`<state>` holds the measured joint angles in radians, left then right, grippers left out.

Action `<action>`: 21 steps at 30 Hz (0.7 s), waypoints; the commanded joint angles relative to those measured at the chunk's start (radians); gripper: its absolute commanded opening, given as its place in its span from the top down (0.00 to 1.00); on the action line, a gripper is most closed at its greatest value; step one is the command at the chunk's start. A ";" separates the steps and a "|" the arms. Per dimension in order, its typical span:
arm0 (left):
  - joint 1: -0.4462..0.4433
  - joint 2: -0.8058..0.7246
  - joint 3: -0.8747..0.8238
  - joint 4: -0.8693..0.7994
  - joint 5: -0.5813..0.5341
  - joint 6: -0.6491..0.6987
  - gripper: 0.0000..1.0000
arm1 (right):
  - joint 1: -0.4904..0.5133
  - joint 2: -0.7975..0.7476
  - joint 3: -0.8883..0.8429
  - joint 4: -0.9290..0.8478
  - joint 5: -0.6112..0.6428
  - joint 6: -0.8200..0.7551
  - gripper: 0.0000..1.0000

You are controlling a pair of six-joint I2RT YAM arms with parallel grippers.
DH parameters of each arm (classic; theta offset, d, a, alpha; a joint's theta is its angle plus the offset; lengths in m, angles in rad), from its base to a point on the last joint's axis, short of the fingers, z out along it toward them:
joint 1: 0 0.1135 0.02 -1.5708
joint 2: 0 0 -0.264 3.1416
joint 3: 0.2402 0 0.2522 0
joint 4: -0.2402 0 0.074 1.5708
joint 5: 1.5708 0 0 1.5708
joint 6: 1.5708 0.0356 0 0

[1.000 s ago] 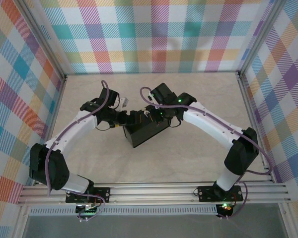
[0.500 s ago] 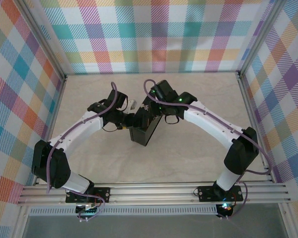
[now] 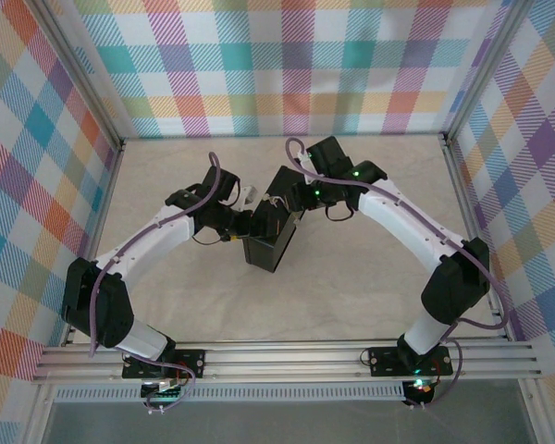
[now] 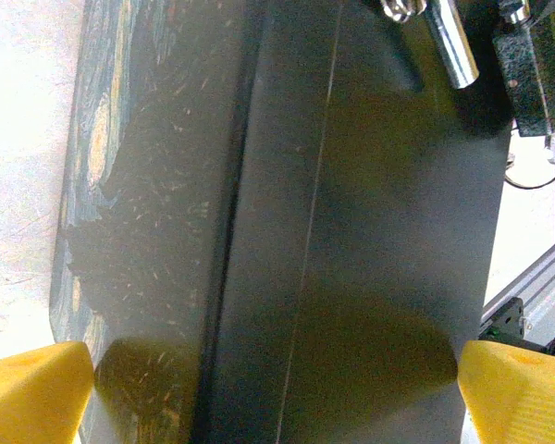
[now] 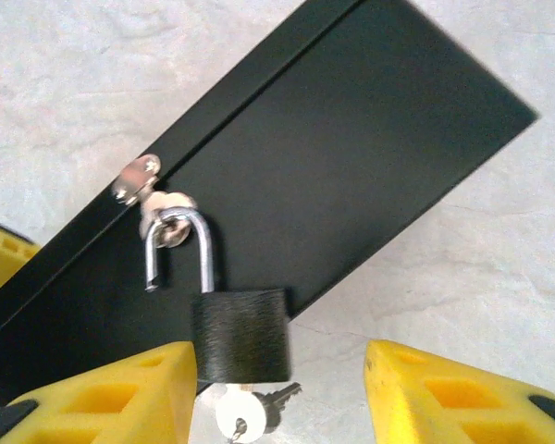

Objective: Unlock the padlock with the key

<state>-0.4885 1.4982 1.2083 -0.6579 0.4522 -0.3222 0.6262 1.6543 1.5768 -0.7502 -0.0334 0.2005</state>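
**tinker_jo:** So why was the box [image 3: 270, 242] propped up near the middle of the table [image 3: 370, 296], a bit toward the far edge, instead of lying flat?

**locknut:** My guess is the left gripper [image 4: 277, 393] was playing vise. Its jaws stood really wide, with one yellow pad on each side of the box. They looked pressed against it, which kept the hasp [image 5: 139, 176] side turned to the other arm. The padlock [image 5: 240, 333] hung from that hasp against the box's dark wall, and the key [image 5: 250, 412] was sticking out of its bottom.

**tinker_jo:** And the right gripper [image 5: 279, 375]?

**locknut:** Jaws apart, gripping nothing. The padlock and key sat in the gap, with one finger just beside the lock body.

**tinker_jo:** Did the overhead cam help at all?

**locknut:** Only for layout, since it showed both arms meeting at the box. The lock was too small to make out there. The right wrist view had the good bit. The short leg of the shackle [image 5: 180, 231] sat clear of the body, swung off sideways, so I'd call it unlocked. The left wrist view showed the painted lid edge and the grip.
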 commanded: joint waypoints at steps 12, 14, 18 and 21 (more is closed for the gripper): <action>-0.010 0.022 0.027 -0.014 -0.002 0.002 0.00 | 0.039 0.099 0.085 -0.074 -0.012 -0.056 0.46; -0.009 0.021 0.027 -0.016 -0.004 0.007 0.00 | 0.046 0.116 0.101 -0.092 0.010 -0.062 0.47; -0.008 0.019 0.021 -0.016 -0.001 0.011 0.00 | 0.061 0.143 0.127 -0.135 0.065 -0.066 0.54; -0.007 0.014 0.016 -0.015 -0.001 0.014 0.00 | 0.060 0.147 0.132 -0.143 0.087 -0.033 0.68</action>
<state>-0.4885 1.4994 1.2091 -0.6525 0.4515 -0.3218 0.6788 1.7870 1.6836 -0.8482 0.0151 0.1577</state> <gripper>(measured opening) 0.997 0.341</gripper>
